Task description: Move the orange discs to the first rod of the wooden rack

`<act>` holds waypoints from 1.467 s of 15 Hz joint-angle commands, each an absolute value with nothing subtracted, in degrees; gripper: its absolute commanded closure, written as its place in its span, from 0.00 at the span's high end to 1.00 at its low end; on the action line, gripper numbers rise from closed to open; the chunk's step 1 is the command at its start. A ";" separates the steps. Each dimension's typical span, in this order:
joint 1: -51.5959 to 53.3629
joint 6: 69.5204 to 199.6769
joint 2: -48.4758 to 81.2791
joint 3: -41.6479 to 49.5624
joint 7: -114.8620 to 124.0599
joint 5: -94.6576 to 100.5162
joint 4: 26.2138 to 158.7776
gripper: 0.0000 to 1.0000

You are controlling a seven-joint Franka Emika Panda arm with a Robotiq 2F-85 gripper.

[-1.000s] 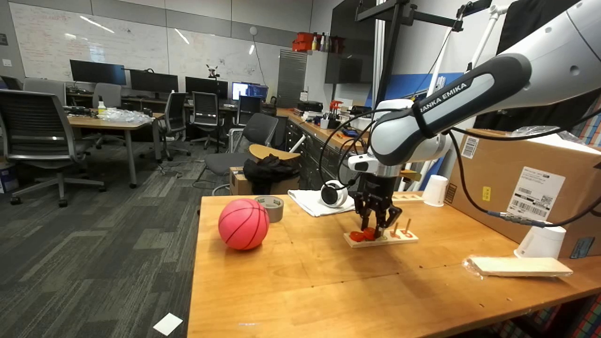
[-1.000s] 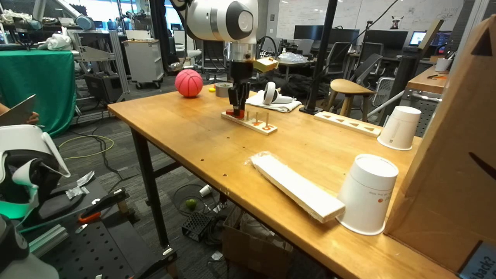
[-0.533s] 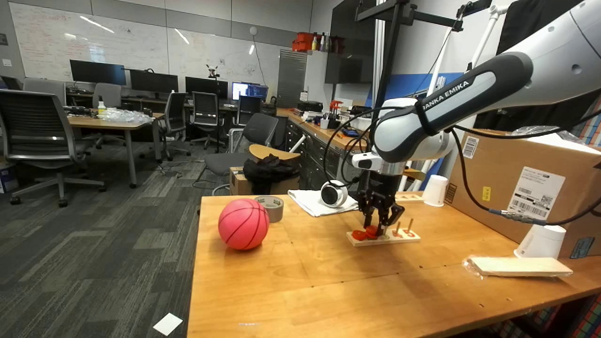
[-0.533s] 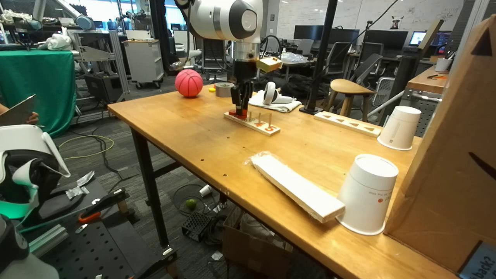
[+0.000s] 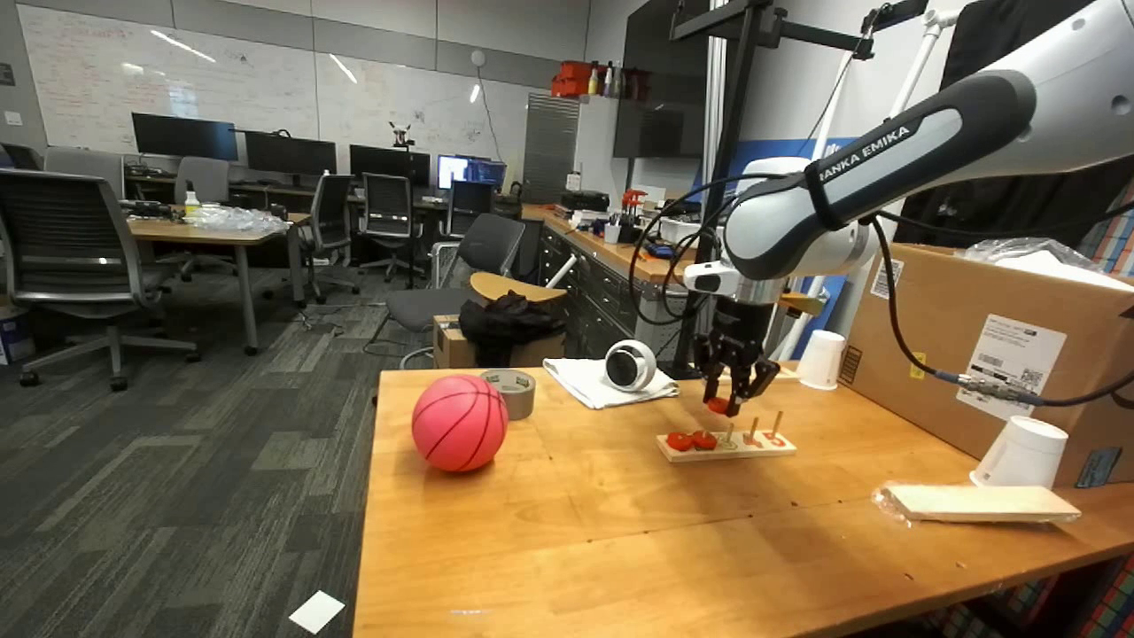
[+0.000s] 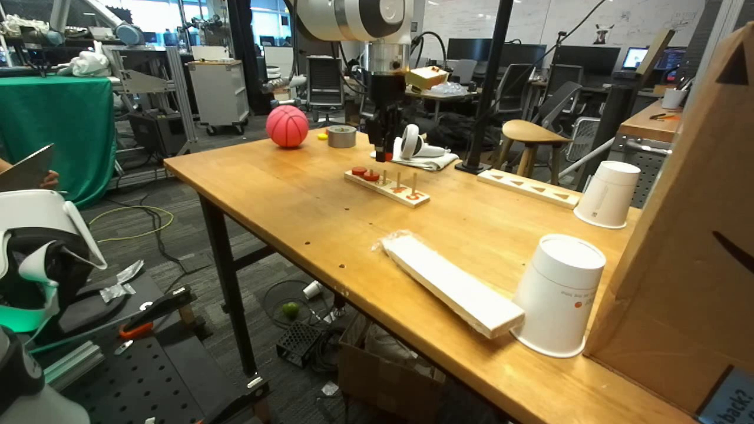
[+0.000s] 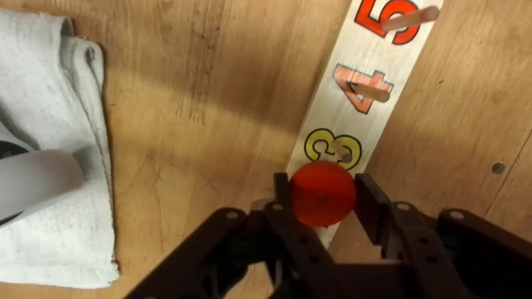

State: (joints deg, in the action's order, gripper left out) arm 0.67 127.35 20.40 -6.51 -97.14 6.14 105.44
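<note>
In an exterior view, the arm (image 5: pixel 930 146) slopes down from the upper right edge to a bent wrist (image 5: pixel 759 291), and the gripper (image 5: pixel 720 405) hangs beneath it, pointing downward. In the wrist view, its two fingers (image 7: pixel 372 203) reach in from the bottom edge, tips clamped on opposite sides of an orange disc (image 7: pixel 323 193).

In an exterior view you look slightly down across the desk (image 5: pixel 549 567), its left edge running off towards the whiteboard (image 5: pixel 248 89); in an exterior view you look from close beside the big cardboard box (image 6: pixel 677 265) towards the far edge by the pink ball (image 6: pixel 287 126); all three views share the wooden rack (image 7: pixel 332 118); the wrist view faces down, close above it.
</note>
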 commanded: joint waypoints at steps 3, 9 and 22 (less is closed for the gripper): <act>0.20 122.43 17.40 -3.77 -95.42 9.30 104.93 0.17; -0.60 121.34 17.22 -2.28 -94.75 9.56 105.35 0.17; -1.17 124.39 16.82 -1.74 -94.44 11.14 107.76 0.17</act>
State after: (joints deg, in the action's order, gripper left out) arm -1.05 122.73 18.06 -1.68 -95.04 8.97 106.71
